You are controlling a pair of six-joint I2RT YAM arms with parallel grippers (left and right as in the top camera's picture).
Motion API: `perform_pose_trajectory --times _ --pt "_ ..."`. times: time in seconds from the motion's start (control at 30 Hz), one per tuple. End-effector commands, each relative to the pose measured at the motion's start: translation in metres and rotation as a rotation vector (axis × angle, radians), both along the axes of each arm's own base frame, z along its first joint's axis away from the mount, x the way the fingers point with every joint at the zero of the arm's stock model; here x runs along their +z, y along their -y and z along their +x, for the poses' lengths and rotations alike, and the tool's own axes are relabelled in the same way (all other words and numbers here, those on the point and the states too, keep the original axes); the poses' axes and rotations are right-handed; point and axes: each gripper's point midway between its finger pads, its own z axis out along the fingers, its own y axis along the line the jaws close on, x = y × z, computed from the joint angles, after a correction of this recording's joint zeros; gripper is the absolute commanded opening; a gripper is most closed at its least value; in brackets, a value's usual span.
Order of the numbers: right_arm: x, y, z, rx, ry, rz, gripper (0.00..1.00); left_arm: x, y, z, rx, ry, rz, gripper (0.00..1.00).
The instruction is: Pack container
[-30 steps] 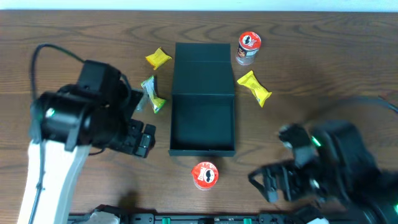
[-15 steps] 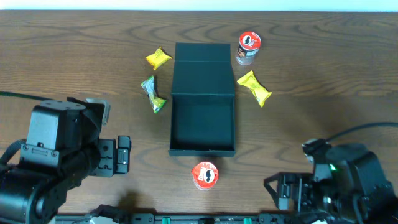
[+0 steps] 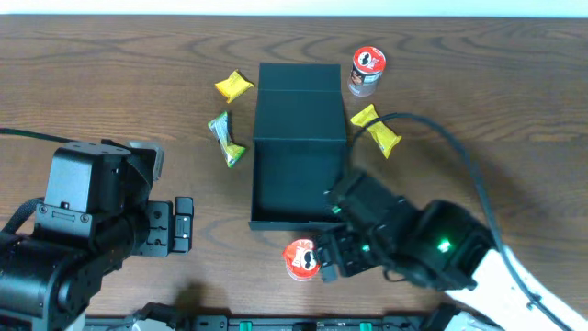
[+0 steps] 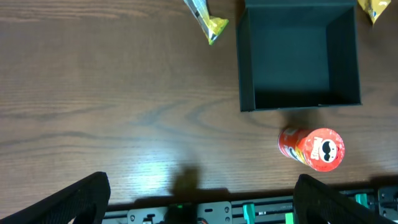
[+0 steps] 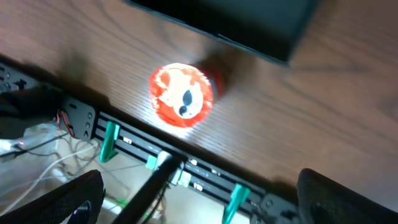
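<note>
The container (image 3: 299,221) is a dark teal-green square box at the table's middle. It stands open and empty, with its flap lid (image 3: 299,101) lying back. It also shows in the left wrist view (image 4: 298,101) and the right wrist view (image 5: 249,28). A red-labelled chip can (image 3: 303,259) stands just in front of it, and shows in both wrist views (image 4: 311,149) (image 5: 181,94). My right gripper (image 3: 331,256) is open and empty, right beside this can, its fingers (image 5: 199,199) wide apart. My left gripper (image 3: 179,228) is open and empty at the front left (image 4: 202,205).
A second chip can (image 3: 367,70) stands at the lid's back right. Yellow packets lie left (image 3: 233,86) and right (image 3: 376,130) of the lid. A green-yellow packet (image 3: 226,140) lies left of the box (image 4: 208,18). A black rail (image 4: 249,211) runs along the front edge.
My right arm has swung from the front right corner in to the middle, next to the front can. My left arm drew back to the front left and has since held still.
</note>
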Motion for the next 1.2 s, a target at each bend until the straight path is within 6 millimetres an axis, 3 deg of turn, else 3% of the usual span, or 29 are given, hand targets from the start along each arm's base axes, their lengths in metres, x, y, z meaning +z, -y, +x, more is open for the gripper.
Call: perform_pose_trajectory --times 0.0,0.13,0.37,0.53,0.77,0.9,1.07,1.17 --pt "-0.003 -0.004 0.001 -0.082 0.048 -0.039 0.99 -0.001 -0.004 -0.006 0.015 -0.020 0.017 0.95" --pt "-0.013 -0.009 0.002 -0.190 0.069 -0.085 0.99 -0.001 -0.007 -0.005 0.021 -0.018 0.029 0.96" --pt "-0.039 -0.038 0.005 -0.258 0.024 -0.111 0.99 -0.001 -0.007 -0.005 0.017 -0.016 0.035 0.95" --pt "-0.060 -0.042 0.001 -0.364 -0.045 -0.168 0.99 0.000 -0.007 -0.004 0.019 -0.008 0.037 0.95" --pt "-0.088 -0.031 -0.012 -0.540 -0.145 -0.237 0.99 0.006 -0.008 0.008 0.030 0.045 0.043 0.96" --pt "-0.099 -0.034 -0.013 -0.552 -0.156 -0.219 0.99 0.009 -0.007 0.013 0.031 0.067 0.037 0.95" --pt "-0.105 -0.055 -0.008 -0.514 -0.161 -0.131 0.99 0.010 -0.007 0.015 0.031 0.078 0.035 0.96" --pt "-0.108 -0.053 -0.008 -0.500 -0.152 -0.138 0.99 0.010 -0.007 0.015 0.031 0.078 0.035 0.95"
